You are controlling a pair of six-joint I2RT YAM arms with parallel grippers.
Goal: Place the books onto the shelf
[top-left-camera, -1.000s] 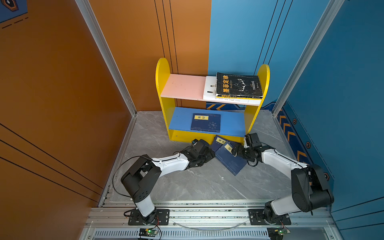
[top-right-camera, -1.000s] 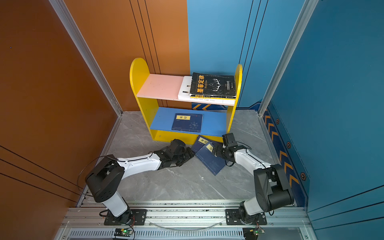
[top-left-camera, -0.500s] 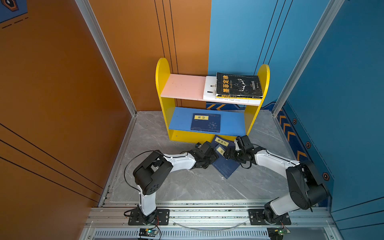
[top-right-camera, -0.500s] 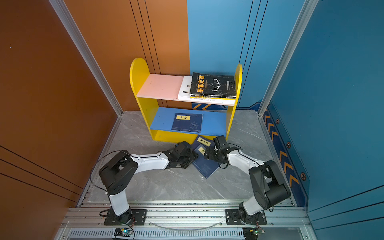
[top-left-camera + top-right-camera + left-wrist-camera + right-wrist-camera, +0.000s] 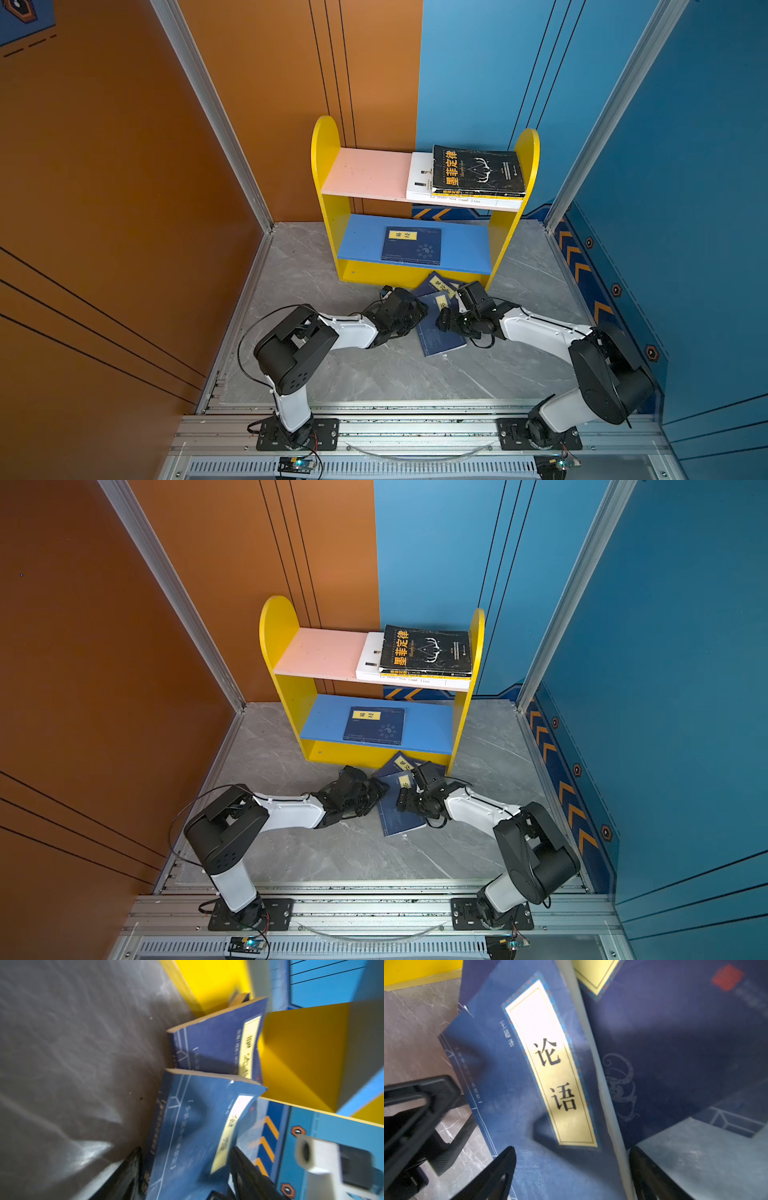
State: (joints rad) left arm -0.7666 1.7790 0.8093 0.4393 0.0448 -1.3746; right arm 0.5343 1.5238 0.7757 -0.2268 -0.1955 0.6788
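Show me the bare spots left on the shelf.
Widest: the pink upper board between the left side panel and the white book. Narrower strips on the blue lower board flank the navy book. Crowded: the floor, where three navy books overlap between the left gripper and right gripper.

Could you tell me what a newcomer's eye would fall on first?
The wooden shelf with yellow round-topped sides stands at the back, a black book with yellow characters on its upper tier. Before it, the left gripper and right gripper flank three overlapping navy books with yellow labels.
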